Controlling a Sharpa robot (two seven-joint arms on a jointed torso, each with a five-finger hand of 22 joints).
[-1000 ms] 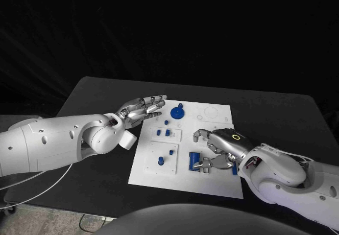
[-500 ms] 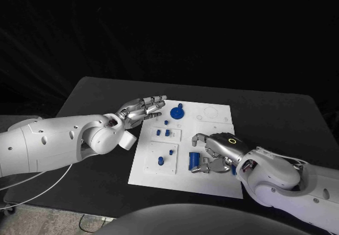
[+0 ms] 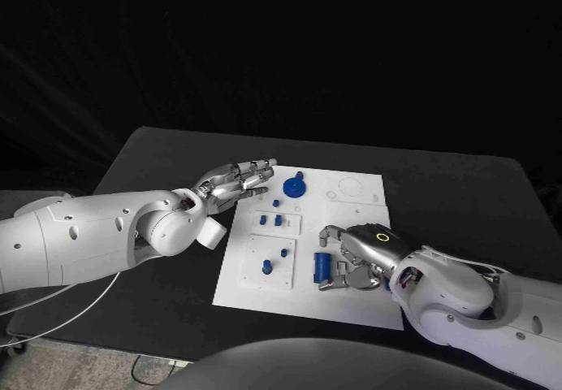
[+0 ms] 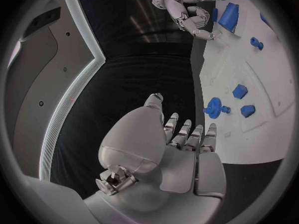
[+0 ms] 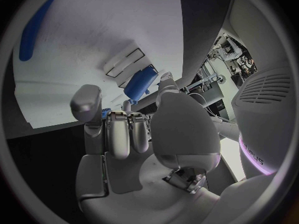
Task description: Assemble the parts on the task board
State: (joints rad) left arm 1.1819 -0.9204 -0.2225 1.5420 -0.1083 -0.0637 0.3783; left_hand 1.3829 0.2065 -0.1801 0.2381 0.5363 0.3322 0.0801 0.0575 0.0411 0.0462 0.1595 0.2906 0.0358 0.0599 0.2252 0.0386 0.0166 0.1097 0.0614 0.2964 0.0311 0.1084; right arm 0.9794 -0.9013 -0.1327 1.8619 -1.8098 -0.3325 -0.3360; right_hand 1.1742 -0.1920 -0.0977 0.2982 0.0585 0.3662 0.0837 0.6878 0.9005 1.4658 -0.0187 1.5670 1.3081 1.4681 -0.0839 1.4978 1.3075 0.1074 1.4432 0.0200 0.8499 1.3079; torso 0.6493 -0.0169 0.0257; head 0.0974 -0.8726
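Note:
The white task board (image 3: 352,305) lies in the middle of the black table. My right hand (image 3: 360,258) hovers low over its near right part with fingers curled in. A small blue part (image 3: 386,284) shows under the palm and stays on the board; nothing sits between thumb and fingers. A blue cylinder lies on its side just beside the fingertips. My left hand (image 3: 235,180) is open and flat at the board's far left edge, holding nothing. A blue gear (image 3: 293,188) sits at the far side.
Two small blue pieces (image 3: 272,219) stand in a raised plate, and more blue pieces (image 3: 267,264) lie on the plate nearer me. Bare black table (image 3: 456,195) surrounds the board. From the left wrist, the gear (image 4: 215,106) and the right hand (image 4: 187,10) are seen.
My right hand has slid toward the board's near edge and its fingers are curled as before beside the blue cylinder. The left hand and the cylinder have not moved.

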